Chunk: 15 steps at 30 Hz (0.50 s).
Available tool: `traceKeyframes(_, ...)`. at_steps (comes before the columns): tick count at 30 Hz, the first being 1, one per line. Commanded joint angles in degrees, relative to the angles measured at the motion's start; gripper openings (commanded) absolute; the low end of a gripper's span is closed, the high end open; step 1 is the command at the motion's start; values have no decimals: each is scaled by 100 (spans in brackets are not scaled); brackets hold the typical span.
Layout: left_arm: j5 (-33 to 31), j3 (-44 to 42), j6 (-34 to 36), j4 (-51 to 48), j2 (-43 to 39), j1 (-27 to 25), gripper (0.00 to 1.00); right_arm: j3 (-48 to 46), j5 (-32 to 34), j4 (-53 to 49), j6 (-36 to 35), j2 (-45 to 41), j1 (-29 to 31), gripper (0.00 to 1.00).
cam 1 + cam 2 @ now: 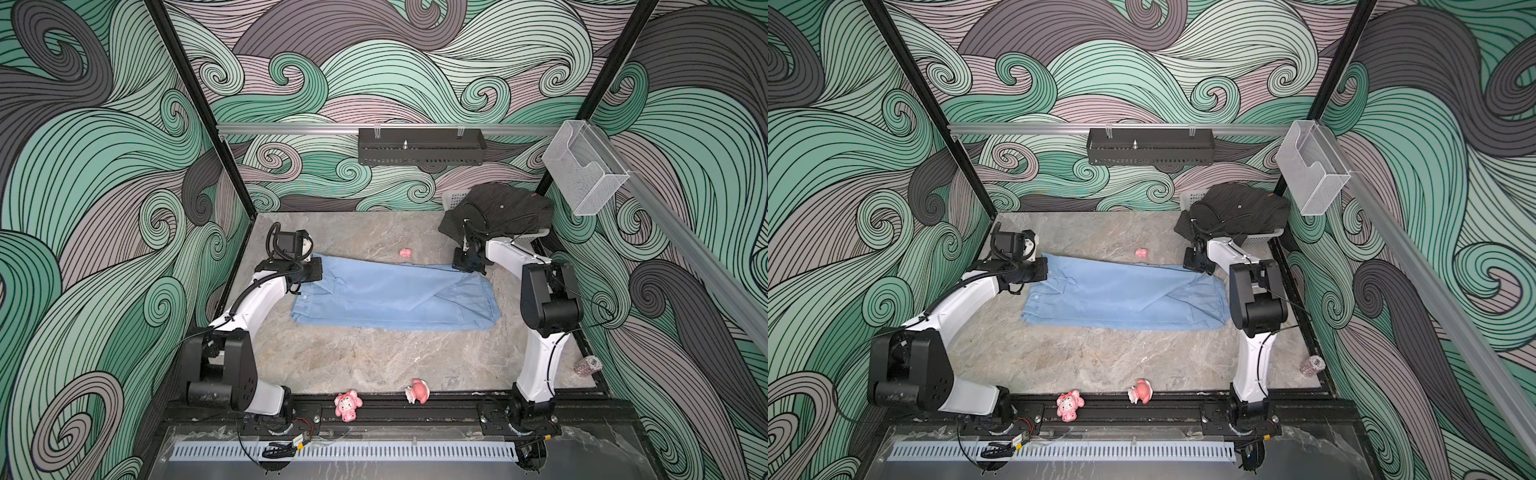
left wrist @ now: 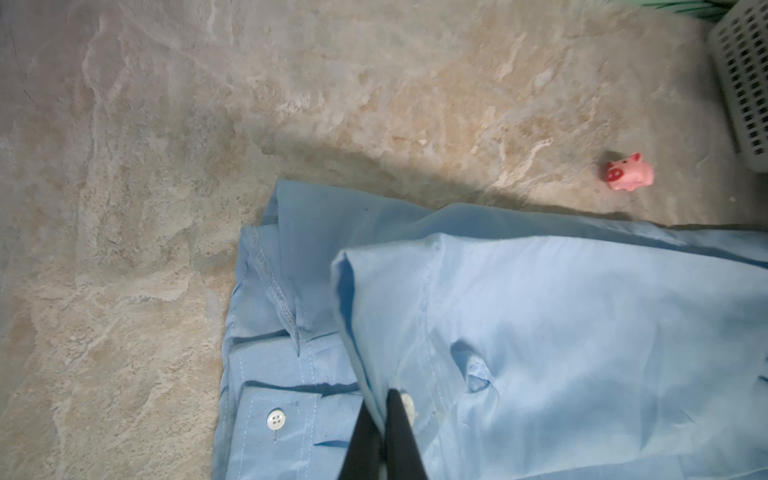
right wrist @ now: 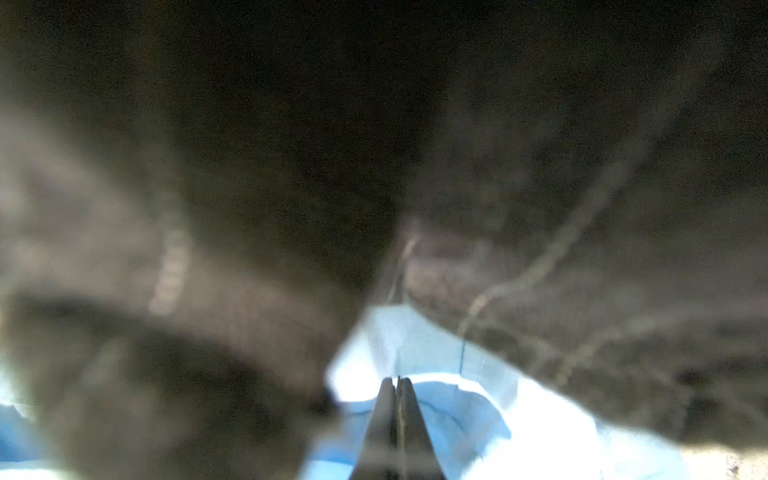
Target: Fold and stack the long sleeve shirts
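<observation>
**A:** Whereabouts on the table (image 1: 374, 365), the light blue shirt (image 1: 395, 301)?

**B:** Across the middle, lying flat as a long band from left to right, with pale buttons showing at the left end. In the far right corner, heaped over a white basket (image 1: 453, 198) and not yet folded, the dark shirt (image 1: 505, 208).

**A:** And the tools?

**B:** Left tool (image 2: 384, 434) clenched on a raised flap of blue cloth at the far left corner, just beside a button. Right tool (image 3: 397, 415) also clenched, at the far right corner, with blue cloth bunched round its tips. Probably a pinch of hem, though blurred in the wrist view.

**A:** How to do this fold well?

**B:** Lift both corners together, and only slightly. Keep the far edge taut between the two tools, then carry it toward the near edge in one even sweep. Lay it edge to edge before letting go. Watch for the under layer dragging along, and steer clear of the small pink pig toy (image 1: 405, 252) just beyond the far edge.

**A:** Arm poses?

**B:** Left arm reaching out from its near left base, elbow bent, wrist turned inward over the shirt. Right arm rising from the near right base, forearm stretched toward the far side, wrist tipped down, close beside the overhanging dark shirt.
</observation>
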Motion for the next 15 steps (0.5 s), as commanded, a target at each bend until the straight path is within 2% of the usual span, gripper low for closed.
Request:
traceKeyframes(1,-259,121,-214,-13,150,63,0,-126,57,-269,44,117,-9,3)
traceKeyframes(4,-271,252,-266,7,309,56,1,-85,41,-330,36,-20,17,2)
traceKeyframes(5,-289,309,-266,-35,376,56,7,-71,31,-352,35,-70,19,3)
traceKeyframes(7,-328,430,-272,-147,462,56,29,-45,32,-438,35,-231,36,5)
traceKeyframes(10,-421,537,-266,-316,380,57,47,-15,40,-569,74,-571,55,19)
traceKeyframes(12,-502,578,-195,-377,129,56,54,-84,154,-653,214,-931,106,30)
traceKeyframes(15,-579,744,-39,-535,-315,56,58,-222,168,-732,426,-1492,158,36)
